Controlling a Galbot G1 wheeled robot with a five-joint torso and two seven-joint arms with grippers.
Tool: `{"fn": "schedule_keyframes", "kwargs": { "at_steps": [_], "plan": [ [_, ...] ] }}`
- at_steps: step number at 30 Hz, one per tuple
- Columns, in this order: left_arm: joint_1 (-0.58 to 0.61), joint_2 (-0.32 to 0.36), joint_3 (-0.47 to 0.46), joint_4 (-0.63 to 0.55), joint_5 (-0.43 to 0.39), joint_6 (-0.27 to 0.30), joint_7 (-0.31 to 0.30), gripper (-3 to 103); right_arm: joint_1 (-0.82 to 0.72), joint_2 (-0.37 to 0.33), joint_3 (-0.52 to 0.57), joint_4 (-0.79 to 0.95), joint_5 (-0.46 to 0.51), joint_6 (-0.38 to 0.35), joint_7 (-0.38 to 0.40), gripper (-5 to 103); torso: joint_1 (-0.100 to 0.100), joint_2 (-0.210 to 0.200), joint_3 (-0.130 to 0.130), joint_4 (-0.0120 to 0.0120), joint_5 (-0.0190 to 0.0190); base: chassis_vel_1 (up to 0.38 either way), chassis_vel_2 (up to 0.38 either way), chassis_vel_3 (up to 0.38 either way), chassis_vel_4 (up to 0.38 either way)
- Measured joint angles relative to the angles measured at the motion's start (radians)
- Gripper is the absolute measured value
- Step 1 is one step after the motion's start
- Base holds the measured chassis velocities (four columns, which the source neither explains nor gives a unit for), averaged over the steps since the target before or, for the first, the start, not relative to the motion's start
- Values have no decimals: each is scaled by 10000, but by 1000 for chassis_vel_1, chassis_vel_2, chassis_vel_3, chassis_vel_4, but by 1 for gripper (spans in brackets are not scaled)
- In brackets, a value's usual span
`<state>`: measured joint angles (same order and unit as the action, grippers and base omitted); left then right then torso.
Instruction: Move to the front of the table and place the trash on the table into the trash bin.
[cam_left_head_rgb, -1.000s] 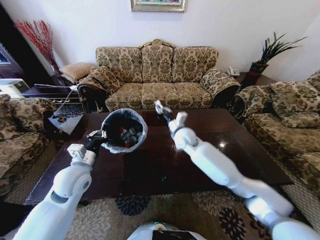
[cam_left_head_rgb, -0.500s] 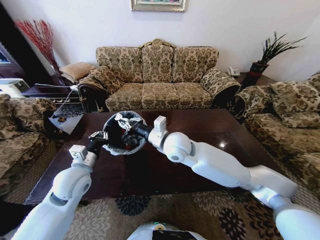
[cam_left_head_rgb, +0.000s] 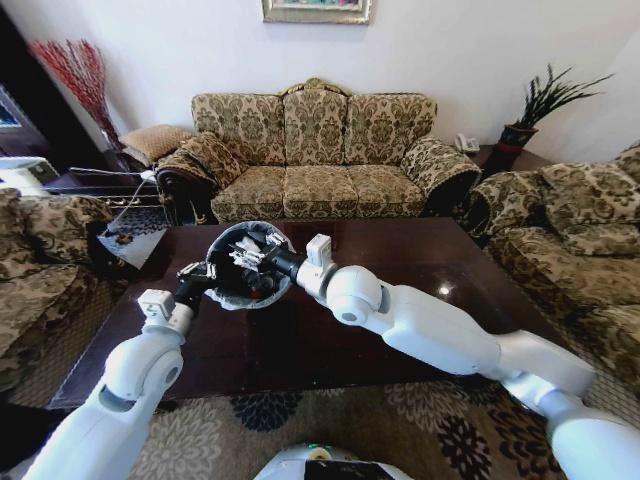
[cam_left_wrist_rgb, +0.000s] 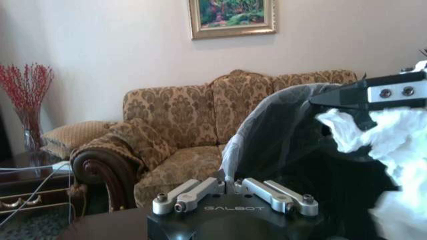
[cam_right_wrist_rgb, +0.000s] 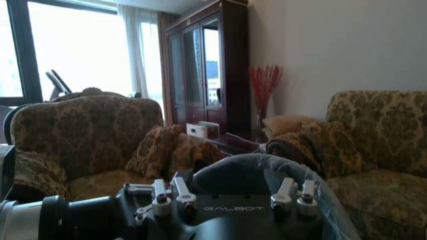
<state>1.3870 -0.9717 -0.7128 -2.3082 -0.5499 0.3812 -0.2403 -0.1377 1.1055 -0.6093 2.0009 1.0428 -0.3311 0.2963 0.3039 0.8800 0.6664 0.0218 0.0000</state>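
The left gripper (cam_left_head_rgb: 197, 273) has its fingers pinching the rim of the trash bin (cam_left_head_rgb: 226, 293), held tilted above the worktop (cam_left_head_rgb: 400, 250). The right gripper (cam_left_head_rgb: 243, 255) is inside the bin's mouth, fingers letting go of crumpled white paper (cam_left_wrist_rgb: 393, 135).

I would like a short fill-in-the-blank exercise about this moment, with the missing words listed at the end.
1. The left gripper holds the trash bin by its ____.
2. The right gripper is at the bin's mouth letting go of crumpled white ____.
3. The bin is lifted above the dark brown ____.
4. Behind the table stands a patterned ____.

Missing words: rim; paper; table; sofa
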Motion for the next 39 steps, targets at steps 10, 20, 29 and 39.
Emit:
{"fn": "schedule_keyframes", "kwargs": {
  "at_steps": [10,20,29,39],
  "plan": [
    [-15,-44,27,-1,4,-20,16,1,128,-36,157,-110,-157,279,1,99,0,0,0,0,0,0,0,0,0],
    [21,-113,6,-48,14,-31,36,1,165,-121,198,-639,-1231,561,-194,100,0,0,0,0,0,0,0,0,0],
    [26,-192,40,-110,32,-34,57,1,215,-411,274,-874,-1903,719,-359,100,0,0,0,0,0,0,0,0,0],
    [90,-214,3,-244,35,-34,71,1,192,-846,462,-1018,-1934,856,-389,100,0,1,0,-1,1,0,0,0,0]
  ]
}}
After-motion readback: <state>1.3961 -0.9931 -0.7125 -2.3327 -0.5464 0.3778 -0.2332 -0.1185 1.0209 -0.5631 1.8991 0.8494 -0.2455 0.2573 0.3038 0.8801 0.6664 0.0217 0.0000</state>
